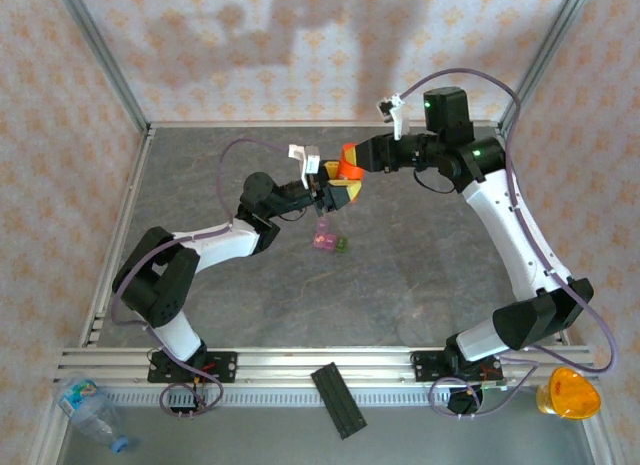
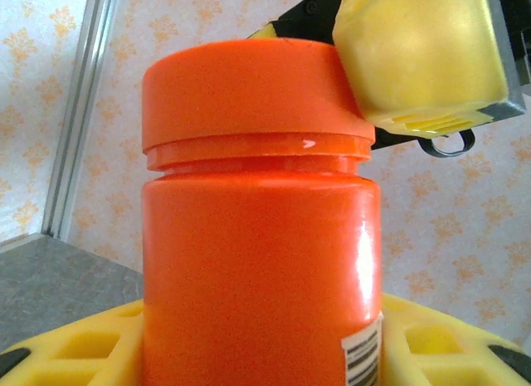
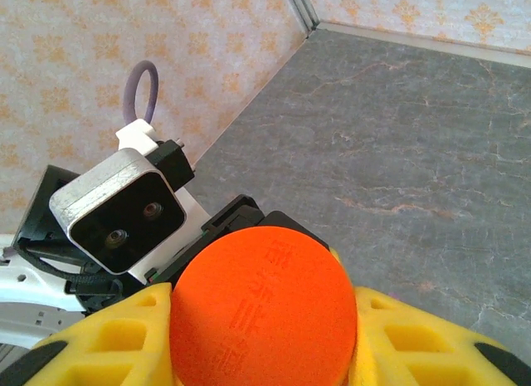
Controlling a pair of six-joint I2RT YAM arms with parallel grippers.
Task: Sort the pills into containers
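Nearest, by the front rail (image 1: 300,363), a black flat strip (image 1: 340,400) lies aslant between the two arm bases. A clear plastic bottle (image 1: 90,410) lies at the left corner and an orange-yellow object (image 1: 567,393) sits at the right corner.

Further in, on the grey table (image 1: 430,275), sit the containers: the joined pink boxes (image 1: 325,240) with the dark green box (image 1: 342,245) just beside them on their right. They lie on the near side of both grippers, close to them but touched by neither. Whether any pills lie in them is too small to tell.

Beyond them the left gripper (image 1: 338,191) is clamped on the body of the orange bottle (image 2: 257,270), whose sides press against its yellow fingers (image 2: 75,349). The bottle stands upright in that grip, a barcode label at its lower right.

At the bottle's top the right gripper (image 1: 350,165) is closed on the orange cap (image 3: 264,311), with a yellow finger against each side of it. One right finger (image 2: 423,54) presses on the cap's edge in the left wrist view.

Farthest back stand the patterned walls (image 1: 250,45).
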